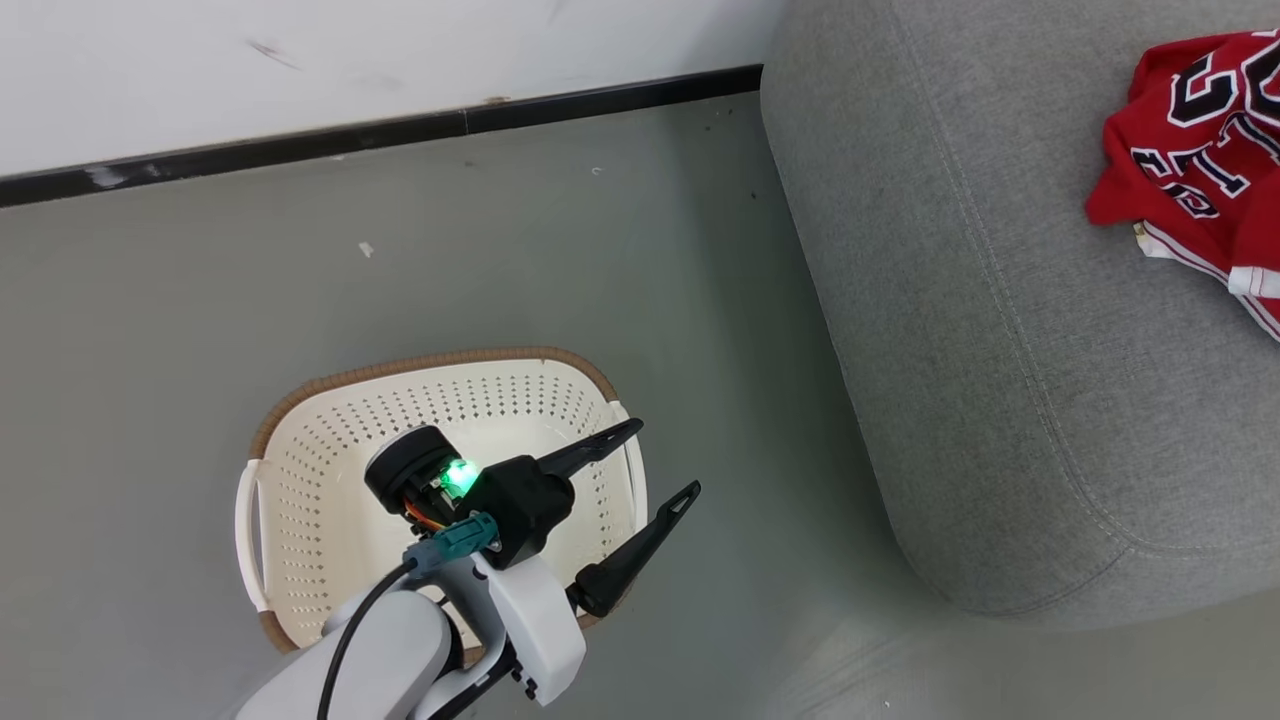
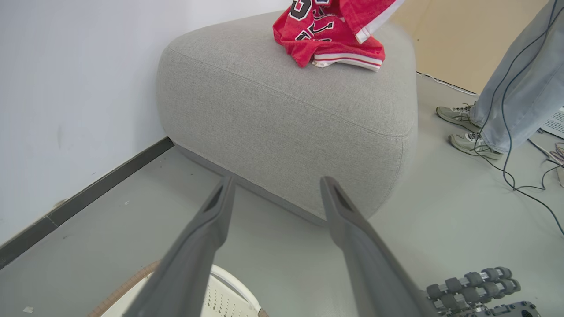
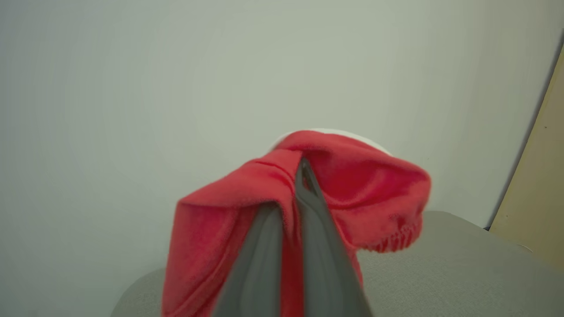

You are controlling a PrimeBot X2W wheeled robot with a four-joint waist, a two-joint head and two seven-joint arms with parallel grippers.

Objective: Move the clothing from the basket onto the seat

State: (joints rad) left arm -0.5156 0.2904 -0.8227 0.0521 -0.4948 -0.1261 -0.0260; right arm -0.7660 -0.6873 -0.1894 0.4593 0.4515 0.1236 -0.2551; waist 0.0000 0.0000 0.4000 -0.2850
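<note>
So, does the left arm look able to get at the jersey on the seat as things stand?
Probably, though it's a stretch: the left gripper hangs open over the basket, and nothing blocks the jersey.

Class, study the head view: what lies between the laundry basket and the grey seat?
Only bare grey floor separates the laundry basket from the seat in the head view; the open left gripper pokes over the basket's rim.

Seat (image 1: 980,350): grey woven cloth, coarse, matt, stitched seams.
Basket (image 1: 300,470): cream plastic, perforated, slight sheen; rim brown, ribbed.
Jersey (image 1: 1190,170): red cloth, matt.
Garment (image 3: 365,185): red cloth, fuzzy.
Left fingers (image 2: 365,246): dark matt plastic.
Floor (image 1: 500,250): smooth, matt grey.
Wall (image 1: 300,60): white, smooth, scuffed.
</note>
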